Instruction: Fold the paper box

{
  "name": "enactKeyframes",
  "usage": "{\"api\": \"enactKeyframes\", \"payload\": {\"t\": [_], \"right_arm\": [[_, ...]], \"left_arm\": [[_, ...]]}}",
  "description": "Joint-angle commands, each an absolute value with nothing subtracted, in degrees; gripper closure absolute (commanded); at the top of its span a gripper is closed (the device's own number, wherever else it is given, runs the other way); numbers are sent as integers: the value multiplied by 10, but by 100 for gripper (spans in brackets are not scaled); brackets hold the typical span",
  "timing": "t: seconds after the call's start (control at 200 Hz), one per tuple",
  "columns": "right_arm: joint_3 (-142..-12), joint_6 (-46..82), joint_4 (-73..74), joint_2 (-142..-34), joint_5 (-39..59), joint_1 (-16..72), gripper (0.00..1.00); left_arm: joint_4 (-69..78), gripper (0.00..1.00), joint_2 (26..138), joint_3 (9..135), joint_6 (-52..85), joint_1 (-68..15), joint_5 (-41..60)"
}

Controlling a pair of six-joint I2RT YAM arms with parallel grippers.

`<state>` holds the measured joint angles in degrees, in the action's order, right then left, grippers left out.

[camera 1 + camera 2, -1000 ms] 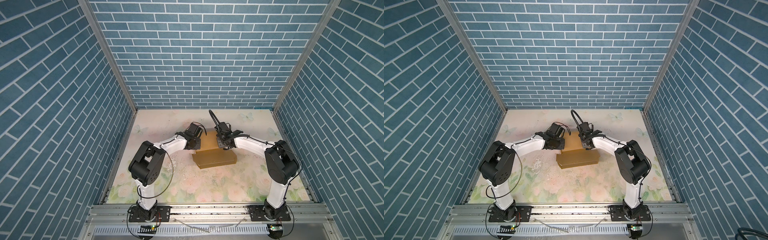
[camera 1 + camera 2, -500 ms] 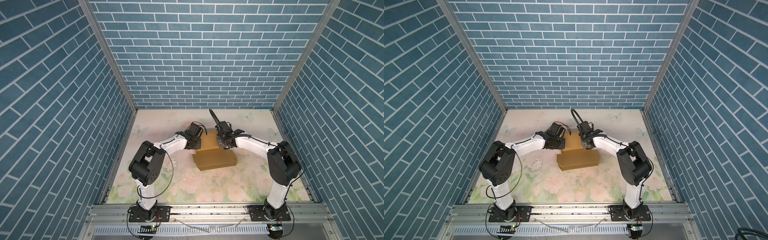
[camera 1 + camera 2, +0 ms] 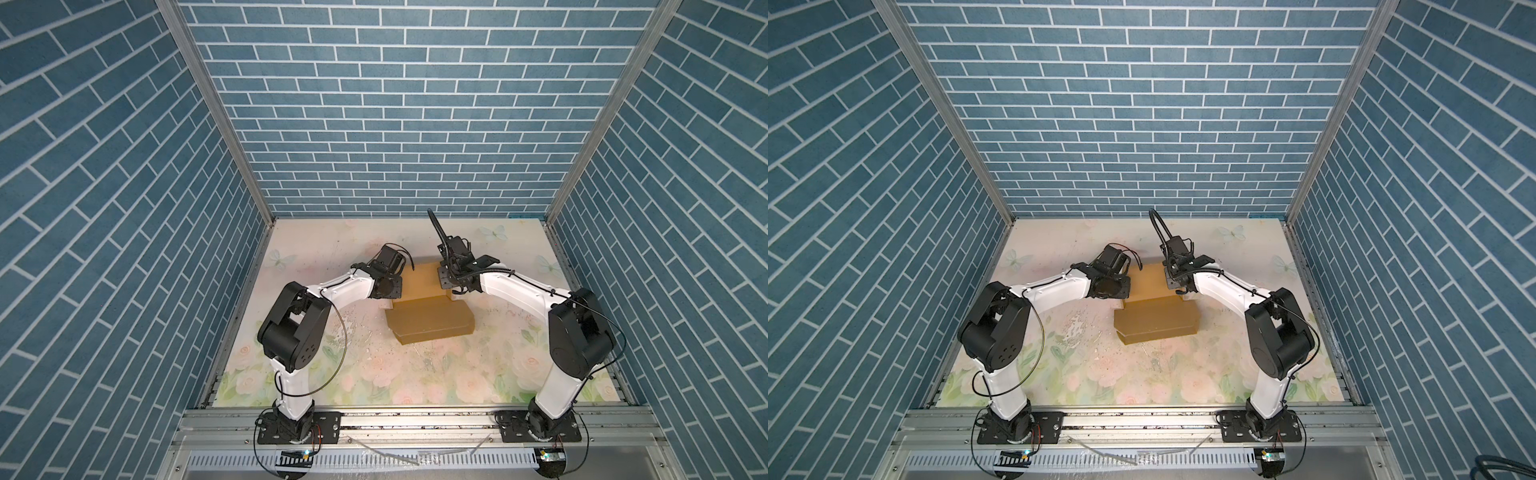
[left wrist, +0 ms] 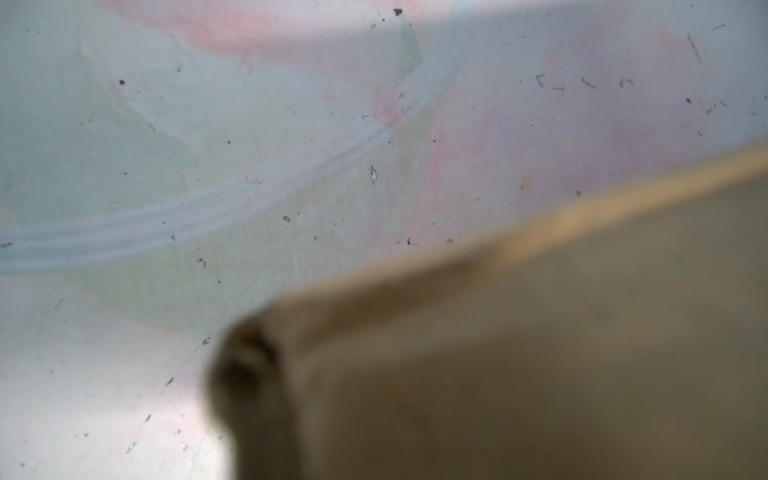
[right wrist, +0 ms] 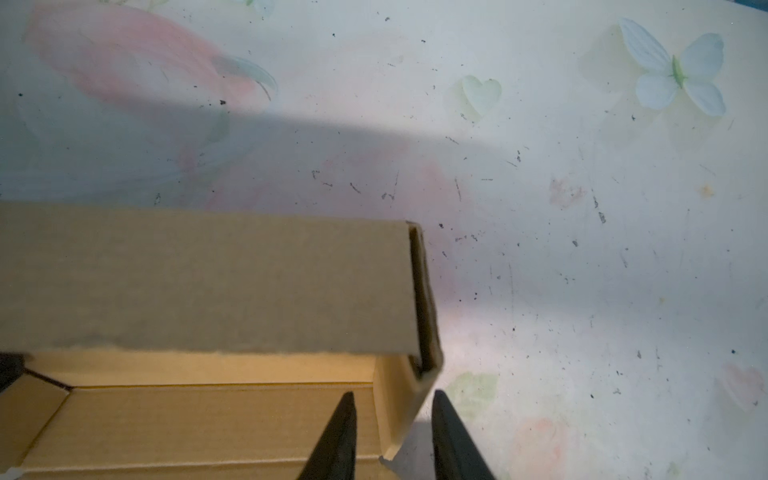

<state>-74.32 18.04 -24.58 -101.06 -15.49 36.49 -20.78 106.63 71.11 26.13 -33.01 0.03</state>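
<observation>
In both top views the paper box (image 3: 430,322) lies on the desk (image 3: 374,374), just toward 12 o'clock of centre. The left end effector (image 3: 397,287) is at its 10 o'clock corner and the right end effector (image 3: 452,286) at 2 o'clock. The left wrist view shows the desk and blurred cardboard but no fingers, so I cannot tell that end effector's opening or hold. In the right wrist view the fingers (image 5: 336,440) stand slightly apart astride a side wall, clamping nothing. Unheld, the wall may spring outward, and sideways drift could crumple it.

Both top views sit high above the near edge of the counter (image 3: 415,374), looking down and forward, sharing the whole scene around the paper box (image 3: 428,322). Each wrist camera looks down close against that box, the left one blurred.
</observation>
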Motion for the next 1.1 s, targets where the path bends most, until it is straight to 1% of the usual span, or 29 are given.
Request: {"api": "enactKeyframes", "payload": {"t": [0.0,0.39,0.515,0.825,1.015,1.095], "right_arm": [[-734,191,-239,-1008,-143,360,69],[-734,194,-233,-1029,-113,344,72],[-735,195,-228,-1039,-99,334,75],[-761,188,-225,-1073,-44,306,75],[-787,177,-247,-1080,-13,296,87],[-809,170,-275,-1085,6,295,90]], "left_arm": [[-222,72,1067,726,257,-328,-8],[-228,66,1063,733,255,-328,-6],[-234,65,1068,742,253,-327,-4],[-251,63,1102,782,248,-316,13],[-267,64,1119,813,245,-313,22],[-279,65,1127,828,243,-311,30]]}}
